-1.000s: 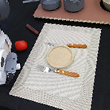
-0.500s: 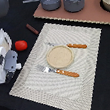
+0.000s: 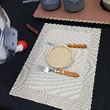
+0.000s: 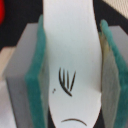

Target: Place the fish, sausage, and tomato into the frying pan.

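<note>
In the wrist view my gripper point(image 4: 70, 75) is shut on the fish point(image 4: 70, 55), a flat white toy with dark marks, clamped between the green pads point(image 4: 36, 75). A red sliver of the tomato point(image 4: 2, 10) shows at the edge. In the exterior view the arm point(image 3: 1, 33) stands at the left with the gripper and fish at its end. The tomato point(image 3: 22, 46) lies just beside the arm on the black table. The sausage point(image 3: 33, 29) lies a little farther back. The frying pan point(image 3: 50, 1), with its handle pointing left, sits on the brown board at the back.
A deeper grey pot point(image 3: 74, 0) stands right of the pan, with a bowl point(image 3: 106, 0) at the far right. On the striped placemat point(image 3: 28, 75) are a tan plate point(image 3: 60, 57), an orange-handled knife point(image 3: 75, 46) and a fork point(image 3: 61, 72).
</note>
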